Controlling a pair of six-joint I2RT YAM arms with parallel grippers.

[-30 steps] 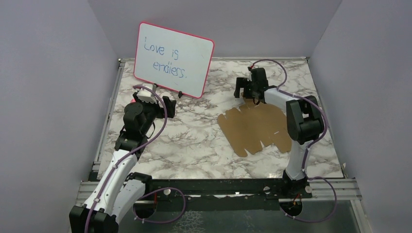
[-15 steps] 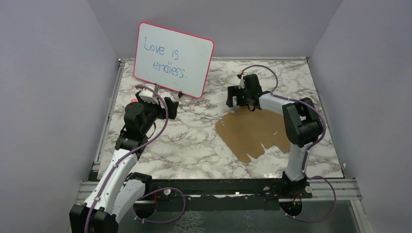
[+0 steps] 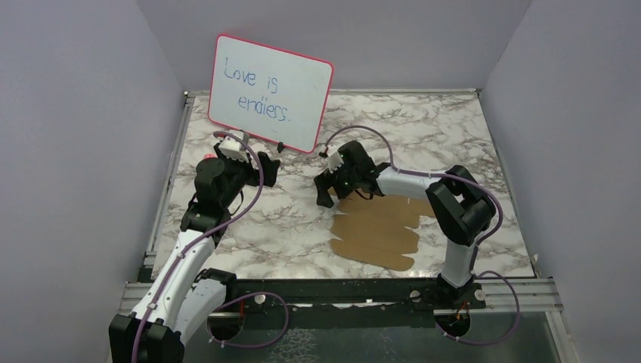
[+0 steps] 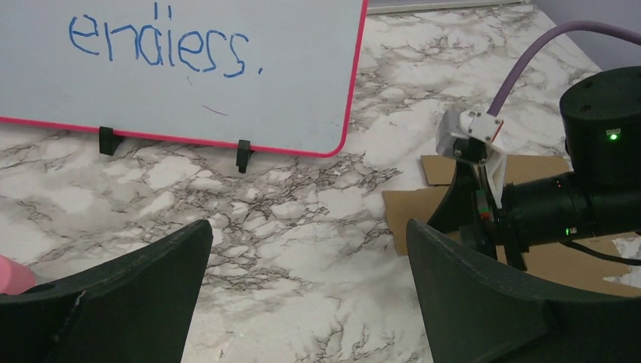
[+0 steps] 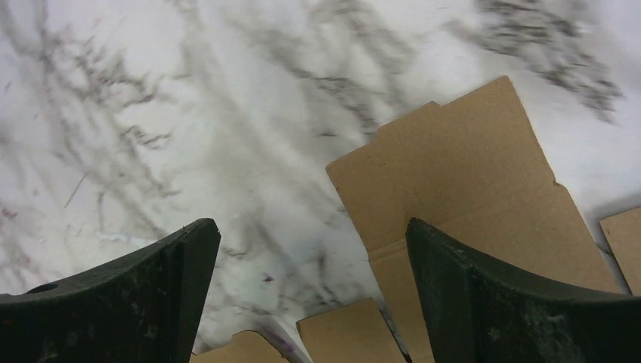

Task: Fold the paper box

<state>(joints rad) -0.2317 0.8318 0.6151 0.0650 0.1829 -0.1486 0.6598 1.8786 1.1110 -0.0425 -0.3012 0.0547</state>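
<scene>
My paper box [image 3: 378, 231] lay flat and unfolded, a plain brown cardboard sheet with no markings. It sat on the right half of my workspace, toward the near edge. Its outline was die-cut into flaps and tabs with notches between, and faint crease lines crossed it.

Upright whiteboard [image 3: 270, 92] — far left of table [image 3: 453, 121]

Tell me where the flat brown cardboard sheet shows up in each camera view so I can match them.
Top external: the paper box lies flat, right of centre, toward the near edge.
Left wrist: the paper box is at middle right, partly hidden by the right arm.
Right wrist: the paper box fills the right half, flaps spread flat.
Shared landmark: the marble table, under the sheet in all three.
</scene>
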